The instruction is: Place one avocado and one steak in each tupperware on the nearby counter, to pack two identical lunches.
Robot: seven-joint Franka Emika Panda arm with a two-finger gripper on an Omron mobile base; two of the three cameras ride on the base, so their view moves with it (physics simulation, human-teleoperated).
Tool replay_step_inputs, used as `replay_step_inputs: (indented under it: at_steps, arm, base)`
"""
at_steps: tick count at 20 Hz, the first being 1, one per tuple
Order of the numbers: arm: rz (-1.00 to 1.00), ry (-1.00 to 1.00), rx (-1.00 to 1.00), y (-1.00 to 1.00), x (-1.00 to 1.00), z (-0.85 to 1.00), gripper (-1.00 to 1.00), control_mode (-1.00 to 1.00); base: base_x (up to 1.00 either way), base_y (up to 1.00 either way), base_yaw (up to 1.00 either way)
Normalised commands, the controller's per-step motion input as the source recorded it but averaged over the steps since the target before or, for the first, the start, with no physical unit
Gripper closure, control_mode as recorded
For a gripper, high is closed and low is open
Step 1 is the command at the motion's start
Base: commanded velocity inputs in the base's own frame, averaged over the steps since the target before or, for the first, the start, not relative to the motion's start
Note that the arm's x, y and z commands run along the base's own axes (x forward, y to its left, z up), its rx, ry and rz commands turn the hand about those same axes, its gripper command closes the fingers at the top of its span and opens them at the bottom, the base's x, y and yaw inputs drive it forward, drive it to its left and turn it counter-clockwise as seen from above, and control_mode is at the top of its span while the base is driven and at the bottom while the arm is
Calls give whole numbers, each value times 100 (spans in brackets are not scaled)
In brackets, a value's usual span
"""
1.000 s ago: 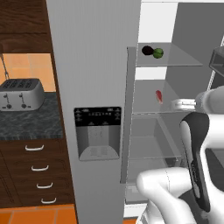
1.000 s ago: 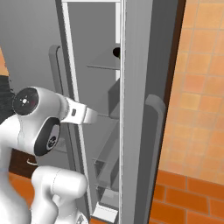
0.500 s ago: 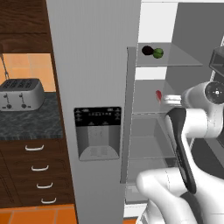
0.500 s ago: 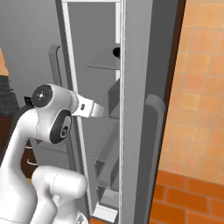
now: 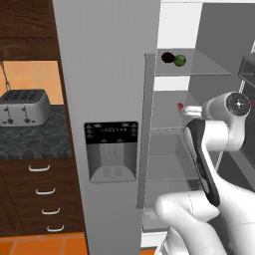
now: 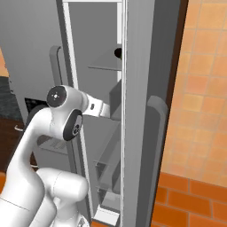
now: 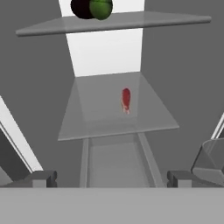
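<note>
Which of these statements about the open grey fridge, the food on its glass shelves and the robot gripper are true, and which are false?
1. The red steak lies on the middle glass shelf. True.
2. The green avocado sits on a shelf below the steak. False: it sits on the shelf above.
3. The gripper is shut on the steak. False: its jaws stand open, short of the steak.
4. A silver toaster stands on the dark speckled counter. True.

Even, flat rendered light — soft, slightly blurry.
</note>
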Motion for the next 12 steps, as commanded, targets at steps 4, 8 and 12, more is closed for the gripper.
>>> replay_step_inputs:
  at_steps: [4, 8, 12]
  arm:
    - [0, 2, 6, -23, 31, -5, -100, -100]
    - [0, 5, 0, -33, 68, -28, -100, -100]
    - [0, 7, 0, -25, 74, -31, -100, -100]
  base:
    - [0, 0, 0]
    - [0, 0, 0]
    - [0, 0, 0]
